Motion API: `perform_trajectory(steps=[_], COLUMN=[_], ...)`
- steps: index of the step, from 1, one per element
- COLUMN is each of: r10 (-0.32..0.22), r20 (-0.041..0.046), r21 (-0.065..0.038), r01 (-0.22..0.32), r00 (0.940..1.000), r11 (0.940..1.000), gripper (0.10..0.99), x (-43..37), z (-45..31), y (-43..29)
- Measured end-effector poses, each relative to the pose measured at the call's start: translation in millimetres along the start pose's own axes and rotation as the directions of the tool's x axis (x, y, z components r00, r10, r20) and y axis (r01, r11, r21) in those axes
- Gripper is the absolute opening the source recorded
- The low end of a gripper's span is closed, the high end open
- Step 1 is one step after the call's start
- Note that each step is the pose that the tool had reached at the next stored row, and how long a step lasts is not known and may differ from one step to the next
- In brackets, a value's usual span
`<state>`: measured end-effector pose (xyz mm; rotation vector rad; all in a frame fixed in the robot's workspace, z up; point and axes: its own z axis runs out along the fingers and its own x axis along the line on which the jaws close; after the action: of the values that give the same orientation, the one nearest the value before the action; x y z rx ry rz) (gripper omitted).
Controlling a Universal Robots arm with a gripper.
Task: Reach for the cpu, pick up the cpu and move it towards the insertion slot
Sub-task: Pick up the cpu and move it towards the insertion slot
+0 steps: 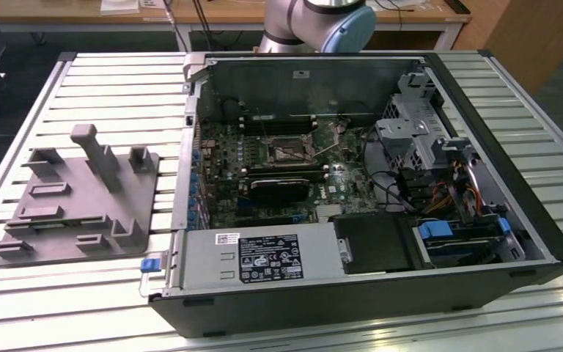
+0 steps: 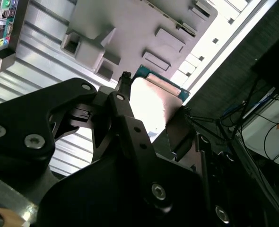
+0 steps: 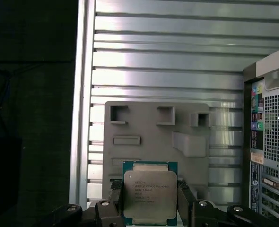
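1. Between the jaws of your gripper (image 3: 149, 189) sits the cpu (image 3: 150, 196), clamped by two opposite edges, clear above the grey block (image 3: 156, 127).
2. Pickup judged complete; carry in hand.
3. Insertion slot (image 1: 289, 152) lies well apart: keep the hold level.

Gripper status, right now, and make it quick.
Gripper: closed on the cpu, a finger on each of two opposite edges, with the grey plastic block in the background.
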<state>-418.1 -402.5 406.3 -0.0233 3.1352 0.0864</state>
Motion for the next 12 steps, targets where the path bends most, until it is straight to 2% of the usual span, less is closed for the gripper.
perform_trajectory(steps=[12], r10=[0.0], r20=[0.0001], r21=[0.0], r01=[0.0], r00=[1.0], r11=[1.0], gripper=[0.541], x=[-19.2], z=[0.1], y=[-0.3])
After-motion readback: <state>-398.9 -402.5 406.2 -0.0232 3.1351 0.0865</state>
